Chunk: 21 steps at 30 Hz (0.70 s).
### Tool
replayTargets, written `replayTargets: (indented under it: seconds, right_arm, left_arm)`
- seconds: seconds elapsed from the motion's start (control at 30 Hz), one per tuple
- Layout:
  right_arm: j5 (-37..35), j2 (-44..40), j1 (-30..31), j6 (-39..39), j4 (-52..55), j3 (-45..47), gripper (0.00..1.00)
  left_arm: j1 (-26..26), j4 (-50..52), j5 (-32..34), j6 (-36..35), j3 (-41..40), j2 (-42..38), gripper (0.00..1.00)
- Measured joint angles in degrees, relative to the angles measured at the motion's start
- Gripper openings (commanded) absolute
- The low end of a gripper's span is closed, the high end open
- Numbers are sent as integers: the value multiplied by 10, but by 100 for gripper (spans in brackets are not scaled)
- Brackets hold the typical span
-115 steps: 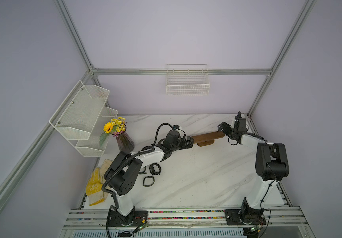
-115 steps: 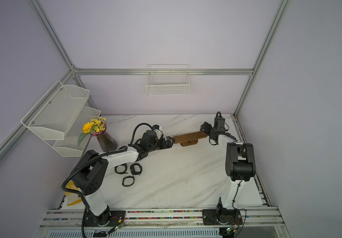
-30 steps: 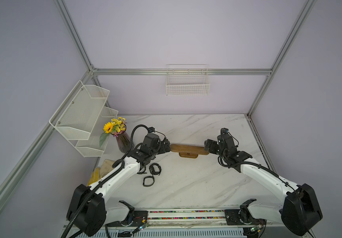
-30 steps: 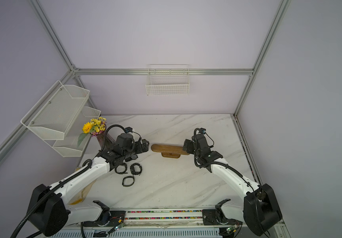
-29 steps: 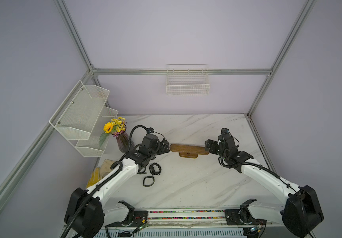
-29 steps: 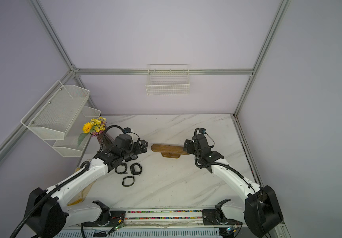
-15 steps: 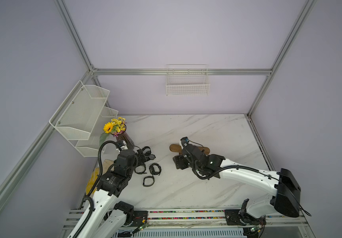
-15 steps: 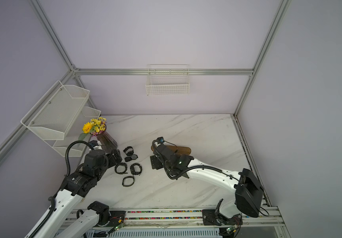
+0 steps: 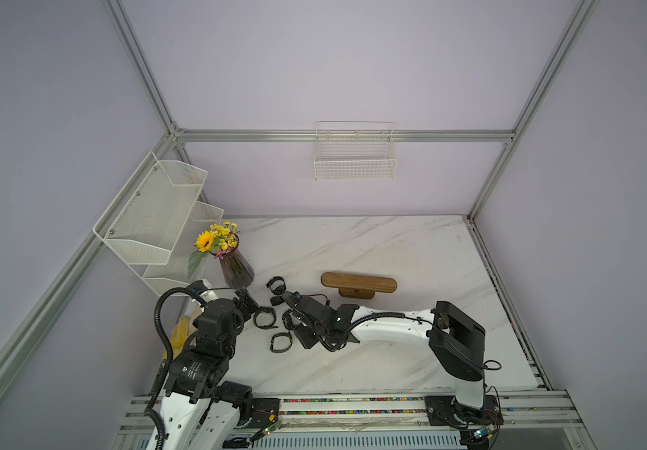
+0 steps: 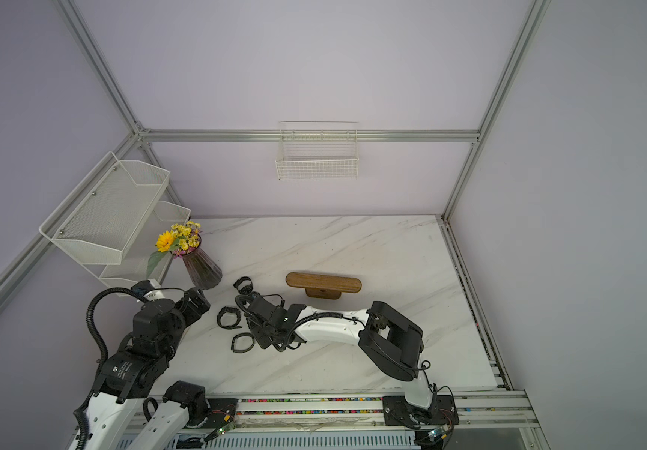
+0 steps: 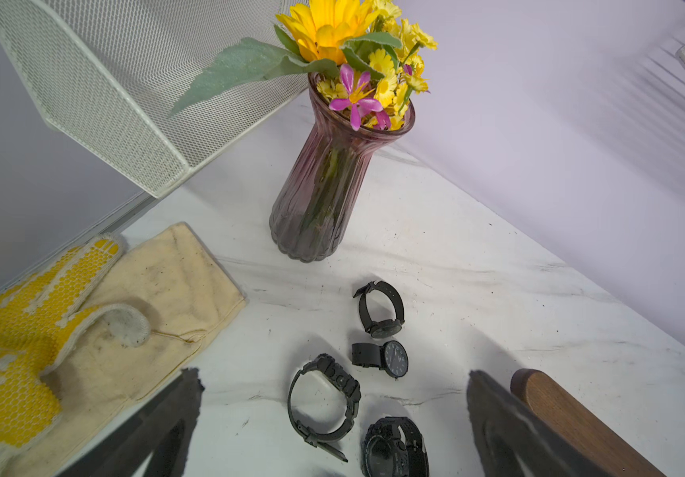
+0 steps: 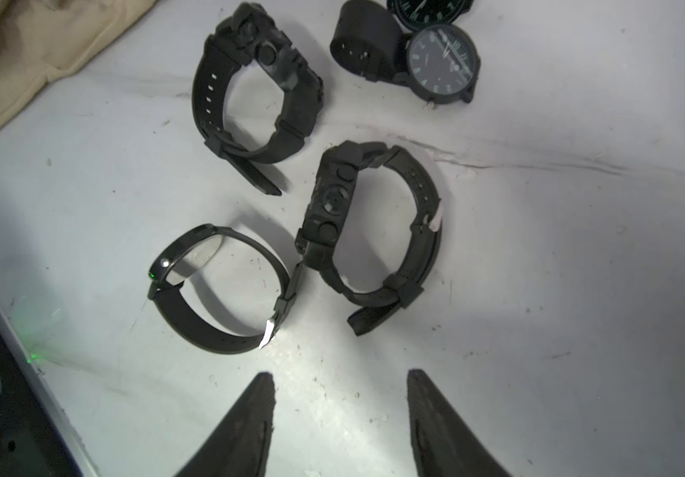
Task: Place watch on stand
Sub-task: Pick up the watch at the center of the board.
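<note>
**Bench holdings, as we find them**

- Surface (image 9: 392, 249): white, marble-veined. It carries all loose items below.
- Mesh shelf (image 9: 150, 218): white, two tiers, on the left wall.
- Wire basket (image 9: 355, 159): white, on the far wall.
- Left gripper (image 9: 250, 306): jaws wide and empty, just left of the watch group, near the vase.
- Right gripper (image 12: 339, 373): jaws part-way apart with nothing between them, low over the watch group.
- Stand (image 9: 358, 283): dark wooden bar on an oval base, mid-surface.
- Vase (image 9: 236, 269): ribbed purple glass holding yellow flowers, far left.
- Glove (image 11: 85, 322): yellow and cream, at the left edge.
- Watches (image 9: 265, 317): we count five, all black, lying on the surface left of the stand and apart from it.
  - two chunky (image 12: 328, 202) (image 12: 275, 62)
  - one slim-banded (image 12: 208, 332)
  - two round-dialled (image 12: 442, 62) (image 11: 386, 328)
</note>
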<state>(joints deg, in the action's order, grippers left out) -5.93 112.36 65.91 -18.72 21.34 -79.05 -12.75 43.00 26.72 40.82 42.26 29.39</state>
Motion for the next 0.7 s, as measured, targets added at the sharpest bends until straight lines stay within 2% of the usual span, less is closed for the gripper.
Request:
replayTargets:
  seconds: [0.37,0.7]
  right_arm:
    - [56,18,-24,137,1,-44,44]
    - [68,69,-29,189,9,-70,41]
  left_arm:
    - [0,0,2,1,-6,-11,100]
    - [0,1,2,1,-9,-14,100]
